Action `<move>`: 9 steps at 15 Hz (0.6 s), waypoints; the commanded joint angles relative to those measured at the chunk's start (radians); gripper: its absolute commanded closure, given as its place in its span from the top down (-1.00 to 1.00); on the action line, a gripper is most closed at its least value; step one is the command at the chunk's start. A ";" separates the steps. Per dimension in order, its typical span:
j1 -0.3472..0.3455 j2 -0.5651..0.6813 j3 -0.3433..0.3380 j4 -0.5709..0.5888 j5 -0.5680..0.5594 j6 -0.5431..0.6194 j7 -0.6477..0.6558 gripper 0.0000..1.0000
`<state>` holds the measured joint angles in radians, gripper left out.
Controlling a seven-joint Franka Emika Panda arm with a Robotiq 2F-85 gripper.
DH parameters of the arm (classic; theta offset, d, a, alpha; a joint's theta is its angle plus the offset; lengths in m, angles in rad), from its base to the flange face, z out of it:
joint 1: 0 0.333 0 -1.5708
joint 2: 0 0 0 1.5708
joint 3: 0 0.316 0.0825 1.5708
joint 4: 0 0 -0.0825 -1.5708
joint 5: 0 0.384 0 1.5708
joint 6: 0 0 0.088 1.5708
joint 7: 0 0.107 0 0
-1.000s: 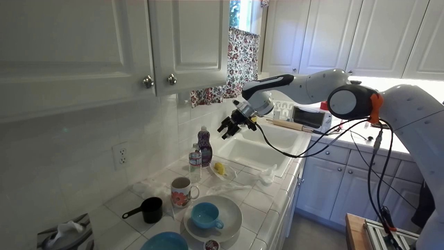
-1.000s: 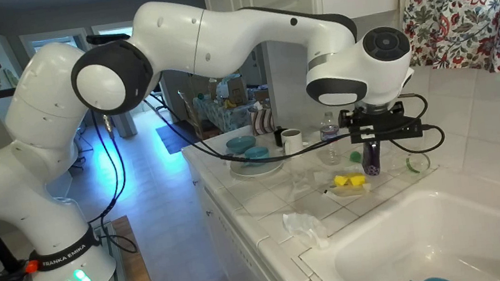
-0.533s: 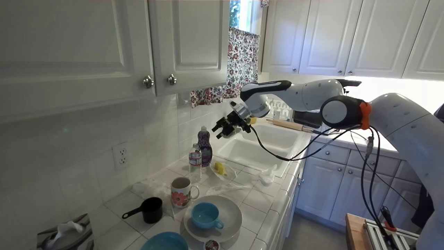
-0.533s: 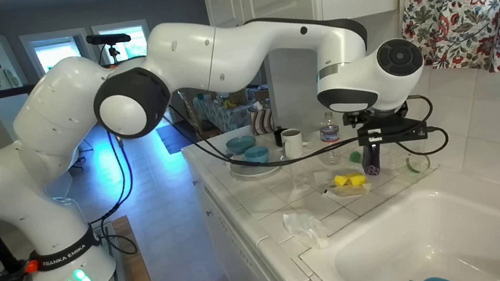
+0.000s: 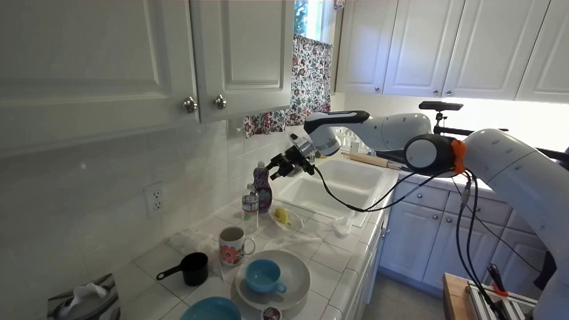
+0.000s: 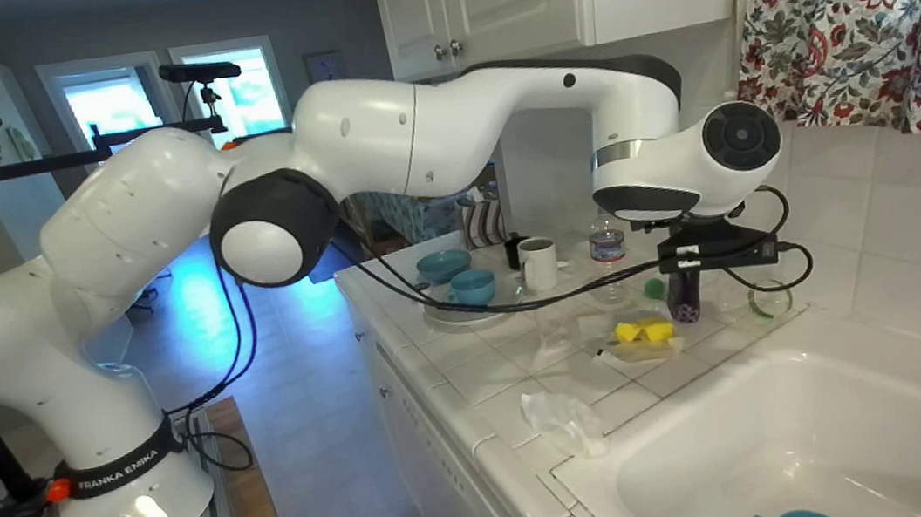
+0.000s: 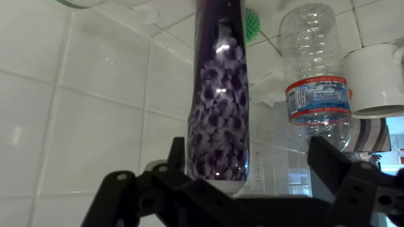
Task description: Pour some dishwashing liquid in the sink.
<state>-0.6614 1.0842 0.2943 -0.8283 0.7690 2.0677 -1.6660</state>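
Dishwashing liquid point(image 7: 221, 110) near sink point(image 6: 690, 406) edge

In an exterior view, a glossy white, smooth-shelled arm point(image 6: 455, 140) is standing on its broad white base point(image 6: 126, 502), bending at a round, dark-grey, white-capped elbow point(image 6: 269, 238) and running nearly level to a rounded white wrist point(image 6: 682, 165). In an exterior view, a black two-fingered pincer point(image 5: 271, 170) is pointing obliquely downward; in the wrist view, its angular black fingers point(image 7: 326, 162) are standing wide apart.

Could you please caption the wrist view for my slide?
Open fingers near the purple dishwashing liquid bottle, clear bottle beside it.
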 commanded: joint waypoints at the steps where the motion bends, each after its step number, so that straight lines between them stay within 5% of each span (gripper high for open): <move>1: 0.011 0.052 0.016 0.086 0.011 -0.010 0.038 1.00; 6: 0.015 0.050 0.035 0.064 0.023 0.046 0.041 1.00; 8: 0.014 0.047 0.043 0.050 0.025 0.059 0.038 0.80; 9: 0.012 0.052 0.048 0.052 0.024 0.062 0.040 0.32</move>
<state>-0.6513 1.1114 0.3268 -0.8017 0.7696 2.1113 -1.6386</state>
